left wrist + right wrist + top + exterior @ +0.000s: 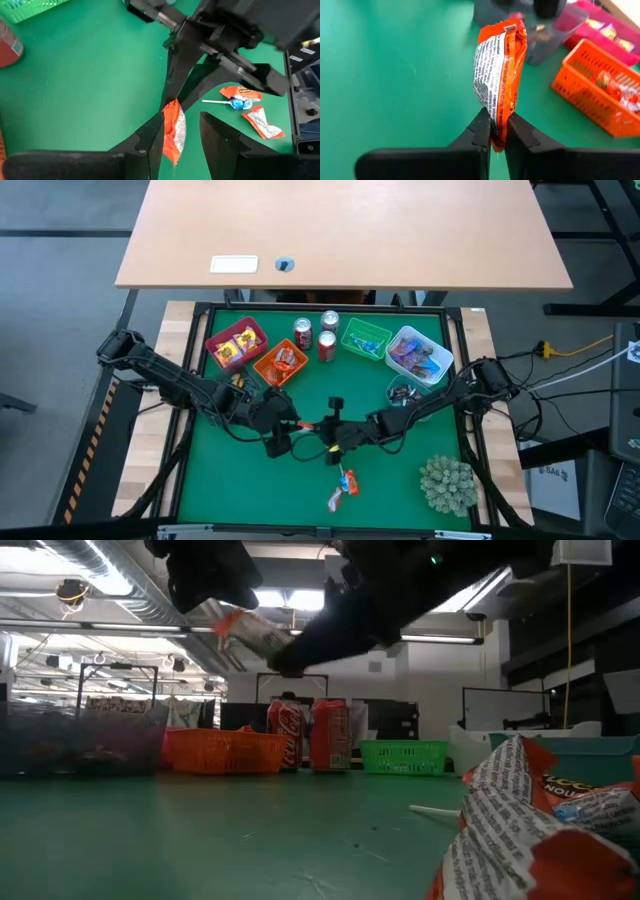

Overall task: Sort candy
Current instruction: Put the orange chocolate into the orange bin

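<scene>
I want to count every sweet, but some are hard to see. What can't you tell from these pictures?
- High view: the orange candy between both pincers is hidden by the arms.
- High view: sweets in the clear bin are too small to count.
- Low view: a close-up wrapper blocks the table's right side.
- Left wrist view: the right pincer covers the candy's top.

Cans (314, 335) between baskets (280, 364)

The work surface is a green mat (215, 480). Along its far edge stand a pink basket (236, 345), an orange basket (281, 364), three red soda cans (314, 335), a green basket (365, 341) and a clear bin (420, 357). Loose candies (343, 488) and a spiky plant ball (447, 483) lie near the front edge.
</scene>
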Tool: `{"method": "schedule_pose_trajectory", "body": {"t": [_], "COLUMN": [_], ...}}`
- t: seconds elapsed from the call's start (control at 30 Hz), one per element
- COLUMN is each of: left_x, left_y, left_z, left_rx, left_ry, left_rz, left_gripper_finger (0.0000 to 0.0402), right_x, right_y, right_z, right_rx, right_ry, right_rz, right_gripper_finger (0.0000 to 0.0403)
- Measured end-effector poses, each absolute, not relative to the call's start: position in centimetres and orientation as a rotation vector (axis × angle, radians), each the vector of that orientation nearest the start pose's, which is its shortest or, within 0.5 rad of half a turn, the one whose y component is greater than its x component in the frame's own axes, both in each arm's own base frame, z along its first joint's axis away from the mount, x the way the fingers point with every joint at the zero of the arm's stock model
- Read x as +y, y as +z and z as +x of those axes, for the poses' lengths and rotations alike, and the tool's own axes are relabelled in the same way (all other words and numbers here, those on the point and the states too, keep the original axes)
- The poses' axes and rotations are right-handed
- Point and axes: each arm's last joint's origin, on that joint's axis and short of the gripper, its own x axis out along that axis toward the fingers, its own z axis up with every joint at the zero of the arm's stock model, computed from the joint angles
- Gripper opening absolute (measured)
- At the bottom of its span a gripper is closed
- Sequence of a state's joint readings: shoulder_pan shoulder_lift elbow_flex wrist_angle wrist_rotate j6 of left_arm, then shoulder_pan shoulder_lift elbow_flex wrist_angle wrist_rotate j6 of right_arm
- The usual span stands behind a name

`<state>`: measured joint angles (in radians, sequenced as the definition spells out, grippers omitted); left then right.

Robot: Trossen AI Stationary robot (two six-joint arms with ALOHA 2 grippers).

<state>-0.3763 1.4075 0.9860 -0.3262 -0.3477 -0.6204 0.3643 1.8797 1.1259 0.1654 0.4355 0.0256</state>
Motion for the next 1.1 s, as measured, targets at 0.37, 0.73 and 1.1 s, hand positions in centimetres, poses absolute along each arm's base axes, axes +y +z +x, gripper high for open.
{"method": "schedule_pose_trajectory", "body": {"t": [0.37,0.73,1.1], "left_x": [-9.8,-9.9,-9.8], "left_y": [24.8,24.9,24.9], "left_z": [27.2,27.3,27.3], "left_rx": [0.761,0.744,0.745], "left_ry": [0.215,0.201,0.203], "left_rz": [-0.357,-0.369,-0.368], "left_gripper_finger": [0.0114,0.0108,0.0016], "right_x": [13.2,13.0,12.8], "right_y": [18.6,19.1,19.1], "right_z": [38.0,38.3,38.4], "right_rx": [0.469,0.412,0.412], "right_ry": [-0.084,-0.107,-0.101], "right_rz": [-0.182,-0.163,-0.151], "right_gripper_finger": [0.003,0.003,0.0031]}}
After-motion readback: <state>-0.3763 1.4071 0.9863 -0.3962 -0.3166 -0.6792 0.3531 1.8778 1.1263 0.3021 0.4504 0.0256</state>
